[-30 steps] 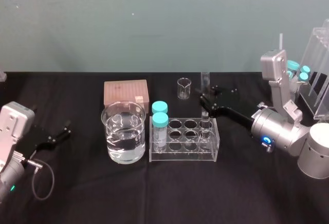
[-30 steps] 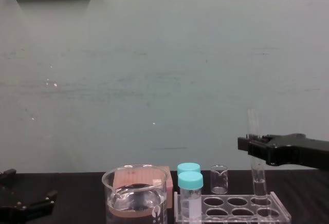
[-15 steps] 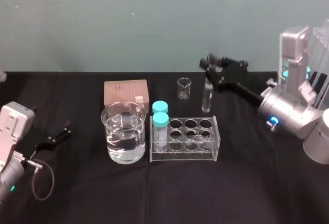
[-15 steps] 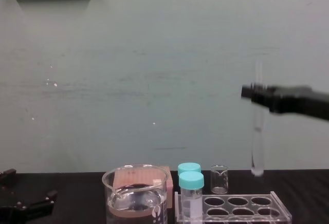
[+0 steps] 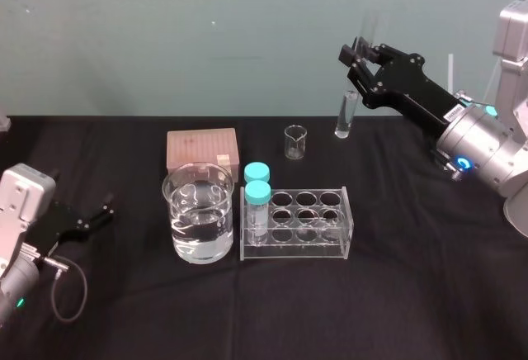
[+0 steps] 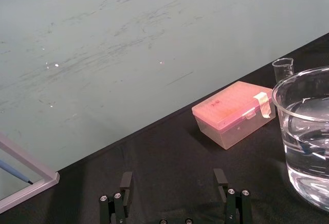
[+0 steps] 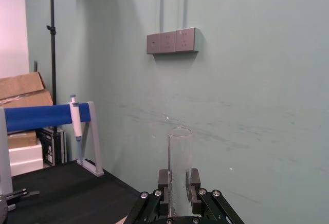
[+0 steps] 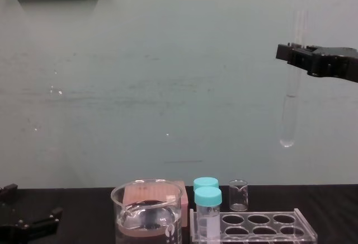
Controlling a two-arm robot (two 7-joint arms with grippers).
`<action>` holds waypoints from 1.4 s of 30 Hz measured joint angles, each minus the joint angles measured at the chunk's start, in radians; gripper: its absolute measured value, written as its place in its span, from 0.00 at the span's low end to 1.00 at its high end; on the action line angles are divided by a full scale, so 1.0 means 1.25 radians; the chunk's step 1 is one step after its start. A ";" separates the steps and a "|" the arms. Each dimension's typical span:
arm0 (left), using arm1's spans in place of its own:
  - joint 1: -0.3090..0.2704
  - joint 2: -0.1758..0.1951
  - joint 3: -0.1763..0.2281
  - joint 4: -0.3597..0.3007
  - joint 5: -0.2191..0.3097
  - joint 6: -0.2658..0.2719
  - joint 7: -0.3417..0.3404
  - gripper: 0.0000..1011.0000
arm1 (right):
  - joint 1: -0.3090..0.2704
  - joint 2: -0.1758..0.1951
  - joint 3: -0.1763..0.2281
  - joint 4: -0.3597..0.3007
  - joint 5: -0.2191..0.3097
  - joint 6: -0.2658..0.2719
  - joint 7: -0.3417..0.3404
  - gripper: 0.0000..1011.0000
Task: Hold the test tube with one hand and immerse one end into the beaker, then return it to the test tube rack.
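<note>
Fingers (image 7: pixel 195 179) of the black right gripper (image 5: pixel 356 53) clench the long clear glass test tube (image 8: pixel 289 115), upper right, well above the clear acrylic rack (image 5: pixel 293 249), presumably to clear the wide glass beaker (image 5: pixel 183 236) rim; left gripper (image 5: pixel 92 216) idles splay-fingered, lower left.

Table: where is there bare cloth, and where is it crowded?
Bare: in front of beaker and rack; between left gripper and beaker; right of rack. Crowded: box, beaker, rack together. Right gripper holds the tube high above.

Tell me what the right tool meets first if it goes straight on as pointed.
Probably only the back wall: the right tool, holding the test tube, points well above the beaker and rack.
</note>
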 joint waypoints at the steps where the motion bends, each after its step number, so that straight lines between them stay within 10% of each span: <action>1: 0.000 0.000 0.000 0.000 0.000 0.000 0.000 0.99 | -0.001 0.001 0.001 -0.002 0.000 0.002 -0.002 0.22; 42: 0.000 0.000 0.000 0.000 0.000 0.000 0.000 0.99 | -0.012 0.006 -0.002 -0.011 0.004 0.049 -0.032 0.22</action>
